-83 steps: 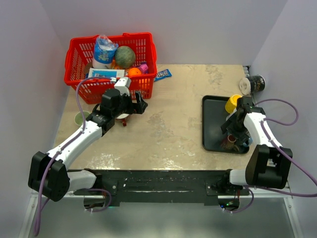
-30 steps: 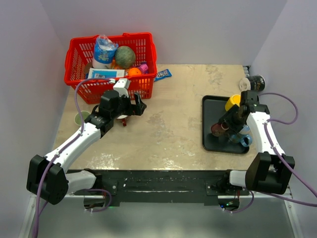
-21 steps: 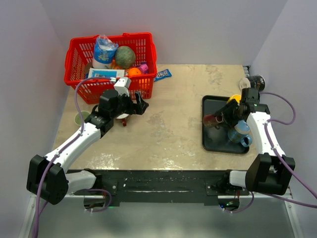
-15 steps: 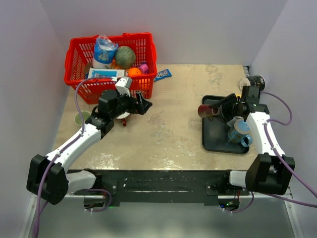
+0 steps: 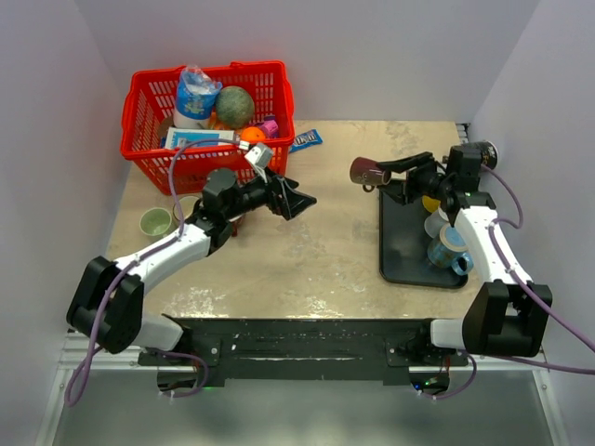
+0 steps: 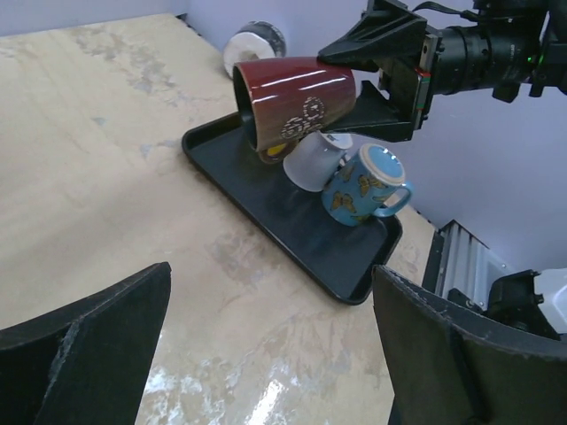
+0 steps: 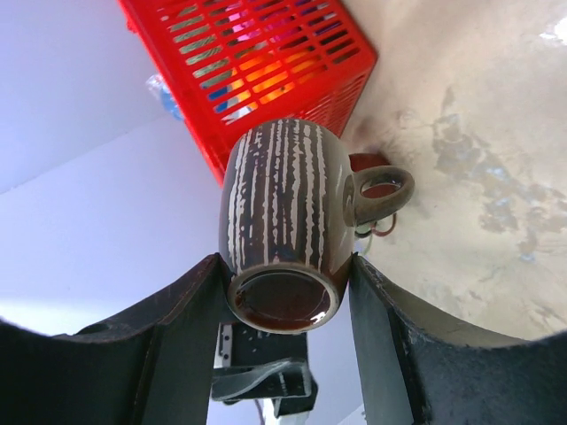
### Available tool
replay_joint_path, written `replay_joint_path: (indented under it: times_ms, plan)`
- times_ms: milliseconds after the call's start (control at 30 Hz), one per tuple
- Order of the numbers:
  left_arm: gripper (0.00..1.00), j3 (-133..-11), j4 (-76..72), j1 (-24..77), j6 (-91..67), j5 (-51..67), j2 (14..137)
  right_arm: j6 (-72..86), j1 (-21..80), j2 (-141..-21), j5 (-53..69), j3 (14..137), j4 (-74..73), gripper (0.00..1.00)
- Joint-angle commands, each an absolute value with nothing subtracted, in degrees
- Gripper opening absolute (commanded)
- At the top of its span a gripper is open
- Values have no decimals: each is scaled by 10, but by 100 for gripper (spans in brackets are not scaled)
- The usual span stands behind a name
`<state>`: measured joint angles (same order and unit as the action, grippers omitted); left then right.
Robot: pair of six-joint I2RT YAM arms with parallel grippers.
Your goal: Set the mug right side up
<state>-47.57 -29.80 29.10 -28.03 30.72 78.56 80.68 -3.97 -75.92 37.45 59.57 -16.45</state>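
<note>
A dark red-brown mug with pale streaks (image 5: 370, 172) hangs in the air on its side, left of the black tray (image 5: 400, 265). My right gripper (image 5: 386, 174) is shut on the mug. In the right wrist view the mug (image 7: 283, 212) sits between the two fingers (image 7: 177, 345), its handle to the right. The left wrist view shows the mug (image 6: 292, 102) tilted above the tray's (image 6: 292, 243) far end. My left gripper (image 5: 297, 198) is open and empty above the middle of the table, pointing at the mug; its wrist view (image 6: 275, 354) shows table between the fingers and the tray beyond.
The tray holds a blue mug (image 5: 448, 243), a white cup (image 5: 435, 223) and a yellow cup (image 5: 429, 202). A red basket (image 5: 149, 158) full of items stands back left. A green cup (image 5: 154, 223) sits near the left edge. A tape roll (image 5: 474, 153) lies back right.
My right gripper has lifted the mug out of the tray and swung it up and left, tipping it from upside down onto its side. My left arm has reached right, toward the table's middle.
</note>
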Motion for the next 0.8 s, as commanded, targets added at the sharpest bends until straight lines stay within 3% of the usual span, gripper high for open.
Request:
replay_joint_path:
  times_ms: [0,767]
  plan:
    - [99,-511,-401,305,-311,339,819,837,-36,-754,413,639,-91,0]
    - [99,-670,-425,322,-268,366,903,839,22,-735,475,763,2,0]
